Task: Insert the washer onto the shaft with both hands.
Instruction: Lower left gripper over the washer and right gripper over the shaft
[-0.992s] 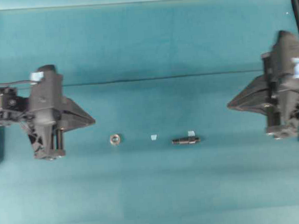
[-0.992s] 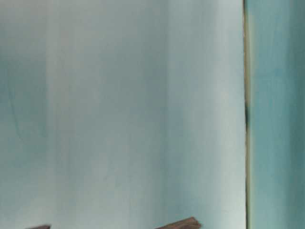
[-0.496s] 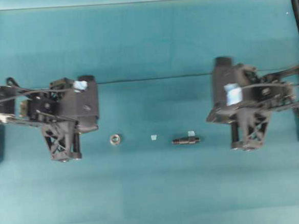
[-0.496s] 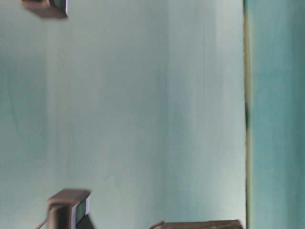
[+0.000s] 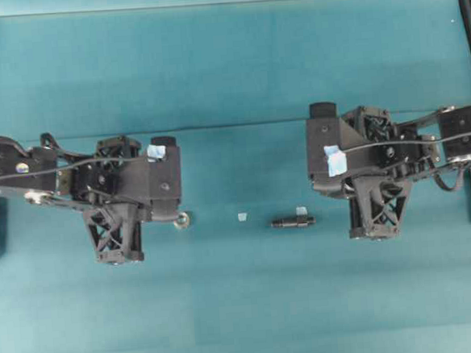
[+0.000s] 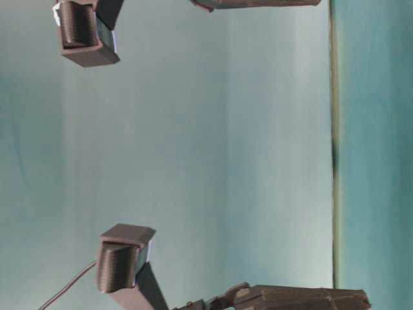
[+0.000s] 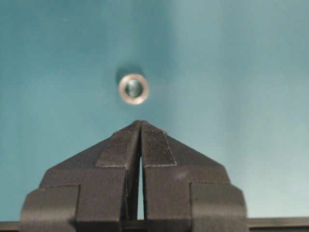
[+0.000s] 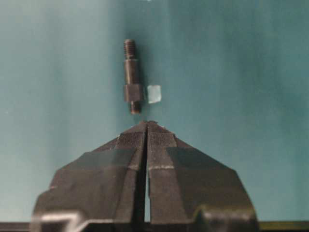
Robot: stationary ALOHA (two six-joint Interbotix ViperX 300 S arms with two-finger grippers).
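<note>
- Overhead, the left gripper is partly hiding the washer lying flat on the table; we are seeing its fingers pressed together, empty.
- The shaft is lying lengthwise left-right near centre, a pale scrap just beside it.
- The right gripper is also pinched closed, empty, just short of the shaft's end.

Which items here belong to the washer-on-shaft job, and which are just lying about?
Job items:
washer
shaft
left pincer, shut, empty
right pincer, shut, empty

Lying about:
pale scrap beside the shaft
second pale scrap between washer and shaft
</note>
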